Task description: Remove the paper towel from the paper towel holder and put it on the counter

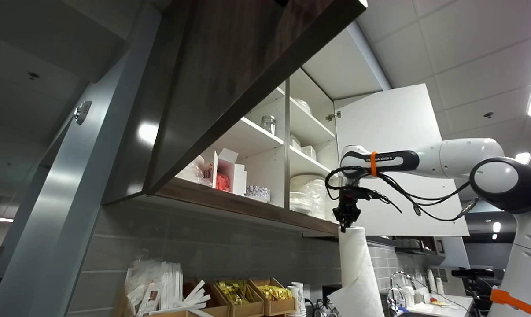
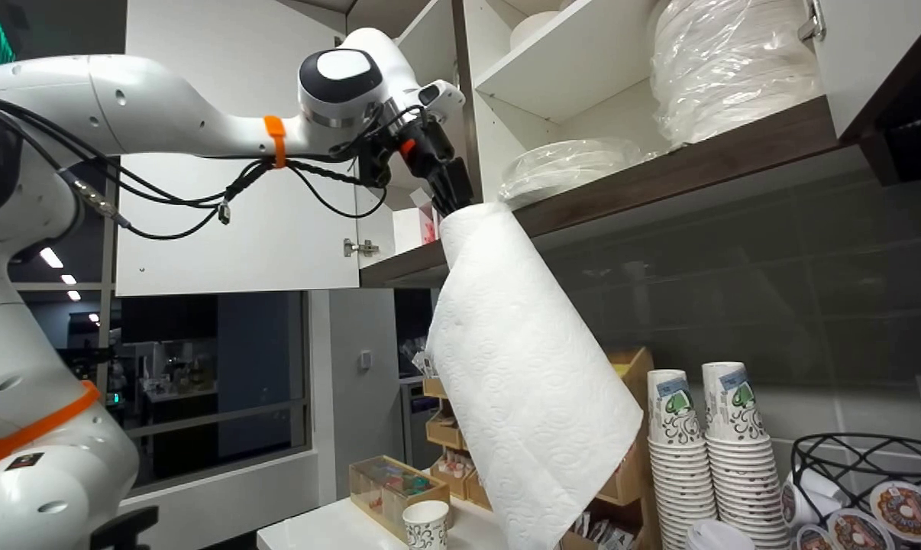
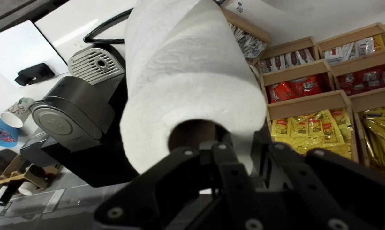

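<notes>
White paper towel roll (image 2: 529,367) tilted, between coffee maker (image 3: 72,110) and condiment rack (image 3: 307,103) in wrist view
Gripper (image 3: 243,143) clamped on roll wall, one finger in core
Base and holder unseen: probably off holder, carry step in hand
Next: straighten, lower onto countertop (image 2: 323,527), release

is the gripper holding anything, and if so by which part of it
The black two-fingered gripper holds the white cylindrical paper towel roll by the wall at its top end, one finger inside the hollow core, the other outside.
</notes>
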Robot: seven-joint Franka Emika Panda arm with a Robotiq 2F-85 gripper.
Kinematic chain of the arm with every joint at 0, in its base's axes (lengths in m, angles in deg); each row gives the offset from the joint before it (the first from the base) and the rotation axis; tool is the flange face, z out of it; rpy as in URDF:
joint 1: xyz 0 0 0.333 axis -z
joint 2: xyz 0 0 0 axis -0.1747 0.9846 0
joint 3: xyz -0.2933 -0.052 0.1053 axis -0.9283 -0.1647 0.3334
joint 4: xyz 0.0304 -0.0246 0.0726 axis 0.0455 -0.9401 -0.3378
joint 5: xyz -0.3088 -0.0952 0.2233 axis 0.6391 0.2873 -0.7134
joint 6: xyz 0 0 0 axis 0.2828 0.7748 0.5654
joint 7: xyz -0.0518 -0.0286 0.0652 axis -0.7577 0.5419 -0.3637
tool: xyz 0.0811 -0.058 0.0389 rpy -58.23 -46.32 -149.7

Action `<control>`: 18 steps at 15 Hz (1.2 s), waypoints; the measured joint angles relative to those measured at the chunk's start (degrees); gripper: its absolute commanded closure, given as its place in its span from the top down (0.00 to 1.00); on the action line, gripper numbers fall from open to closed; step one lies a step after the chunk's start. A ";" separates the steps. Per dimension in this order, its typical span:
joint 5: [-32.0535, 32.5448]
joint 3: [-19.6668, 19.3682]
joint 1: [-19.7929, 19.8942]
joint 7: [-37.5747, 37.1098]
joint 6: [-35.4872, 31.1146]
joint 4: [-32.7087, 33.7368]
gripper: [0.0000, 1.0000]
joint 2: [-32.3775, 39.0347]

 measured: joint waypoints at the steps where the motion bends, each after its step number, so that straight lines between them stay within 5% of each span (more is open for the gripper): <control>1: 0.00 -0.28 0.03 0.11 0.19 0.18 0.05 -0.07; 18: -0.07 1.97 -3.26 7.33 3.72 3.70 0.05 -5.79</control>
